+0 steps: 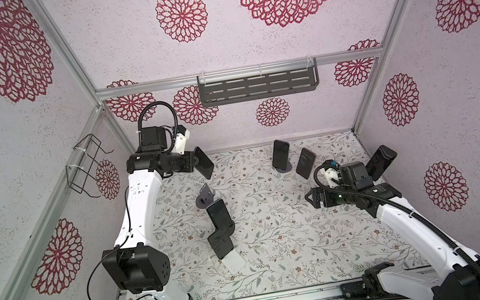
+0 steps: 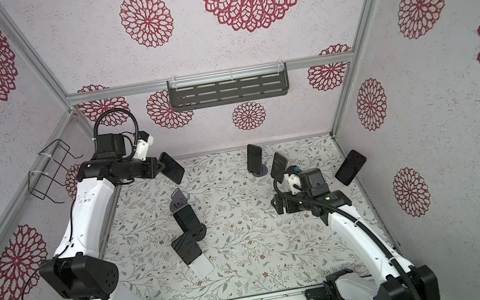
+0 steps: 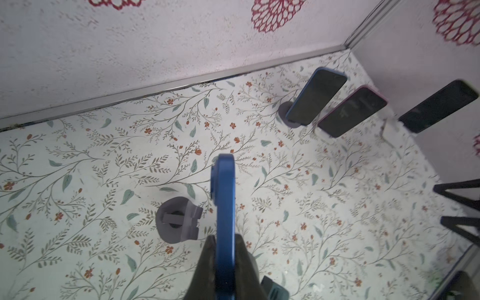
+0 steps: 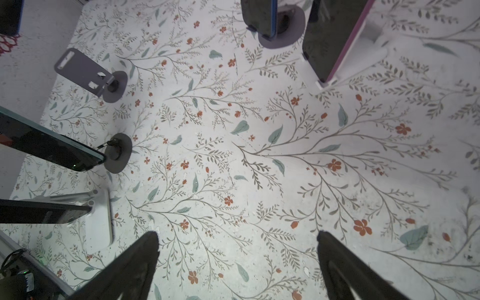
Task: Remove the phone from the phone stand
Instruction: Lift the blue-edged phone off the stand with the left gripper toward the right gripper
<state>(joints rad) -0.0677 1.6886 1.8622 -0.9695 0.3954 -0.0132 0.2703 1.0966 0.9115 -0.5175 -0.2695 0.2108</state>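
- Since the left gripper [image 1: 192, 162] is clamped on one end of the blue phone [image 1: 204, 162], the phone hangs in the air near the back wall. It is above the empty grey stand [image 1: 204, 197] and clear of it.
- From the left wrist the phone shows edge-on, with a dark finger pressed flat against each broad face and most of its length jutting out past the grip.
- It reads as a stiff, thin slab that will not bend or give. Its glossy faces look slick, so I judge the hold depends on firm squeeze alone.
- Held at the end, its weight can lever it round in the pads. A hold nearer the middle would be steadier.
- A drop onto the table [image 1: 280, 248] could crack the screen, so a low, slow set-down seems wise.
- Away to the side, the right gripper [image 4: 237, 236] hovers over bare table, jaws spread wide with nothing between them.
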